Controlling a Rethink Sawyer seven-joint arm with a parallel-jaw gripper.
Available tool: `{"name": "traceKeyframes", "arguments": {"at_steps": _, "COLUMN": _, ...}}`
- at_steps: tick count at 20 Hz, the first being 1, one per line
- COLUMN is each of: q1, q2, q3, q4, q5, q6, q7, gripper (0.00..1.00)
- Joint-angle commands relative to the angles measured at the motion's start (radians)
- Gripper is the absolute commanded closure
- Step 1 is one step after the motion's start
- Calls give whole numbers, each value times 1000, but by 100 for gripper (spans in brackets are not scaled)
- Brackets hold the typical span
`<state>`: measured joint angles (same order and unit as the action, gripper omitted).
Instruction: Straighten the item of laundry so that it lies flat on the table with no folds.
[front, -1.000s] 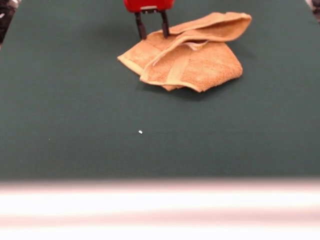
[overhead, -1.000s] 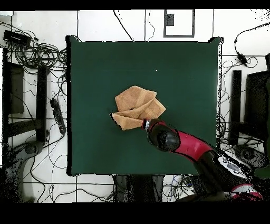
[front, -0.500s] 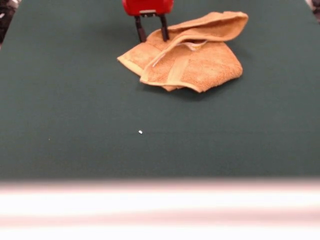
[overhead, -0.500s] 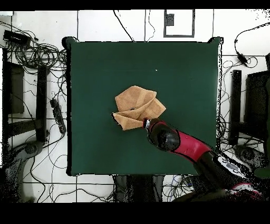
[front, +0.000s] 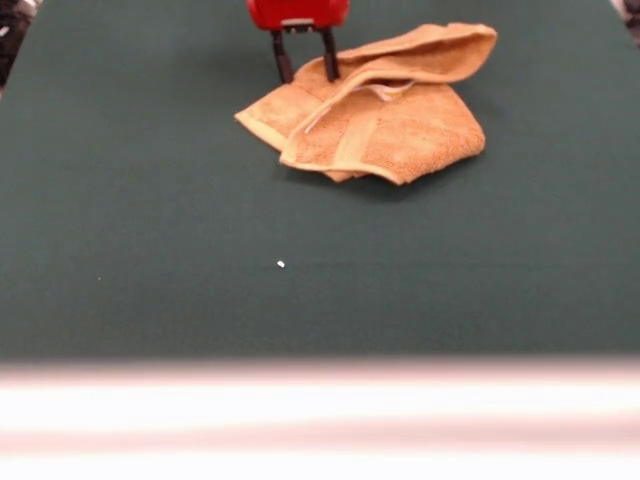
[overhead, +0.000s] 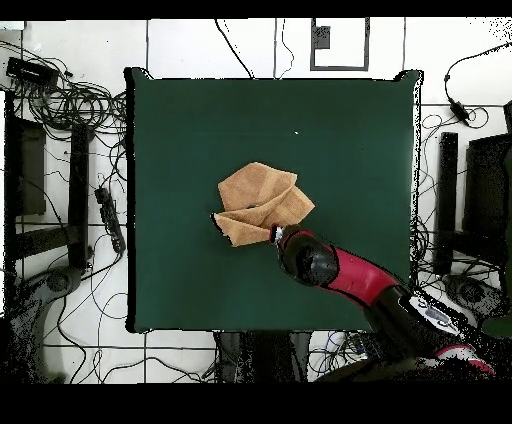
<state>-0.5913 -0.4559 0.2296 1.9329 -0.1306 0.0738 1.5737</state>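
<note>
Straddling the towel's (front: 375, 110) far left edge, the gripper (front: 304, 72) stands with its two dark fingers (front: 283, 62) spread apart, gripping nothing. Its red body is cut off by the frame's top. Folded layers hide the towel's underside on the table (front: 150, 250); overhead, the arm (overhead: 345, 272) covers the jaws.

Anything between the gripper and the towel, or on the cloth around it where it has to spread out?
Nothing visible. The gripper is open at the towel's far edge, fingers straddling it. Only a tiny white speck lies on the table, well clear.
</note>
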Motion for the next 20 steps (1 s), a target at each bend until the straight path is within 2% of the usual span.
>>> {"name": "traceKeyframes", "arguments": {"at_steps": 1, "q1": 133, "q2": -9, "q3": -66, "q4": -13, "q5": 142, "q6": 165, "q7": 265, "gripper": 0}}
{"name": "traceKeyframes", "arguments": {"at_steps": 4, "q1": 204, "q2": -16, "q3": -125, "q4": -10, "q5": 219, "q6": 196, "q7": 325, "gripper": 0}}
{"name": "traceKeyframes", "arguments": {"at_steps": 11, "q1": 322, "q2": -6, "q3": -182, "q4": -1, "q5": 357, "q6": 241, "q7": 370, "gripper": 0}}
{"name": "traceKeyframes", "arguments": {"at_steps": 15, "q1": 427, "q2": 10, "q3": -254, "q4": -19, "q5": 423, "q6": 260, "q7": 417, "gripper": 0}}
{"name": "traceKeyframes", "arguments": {"at_steps": 20, "q1": 500, "q2": 25, "q3": -269, "q4": -21, "q5": 481, "q6": 249, "q7": 458, "gripper": 0}}
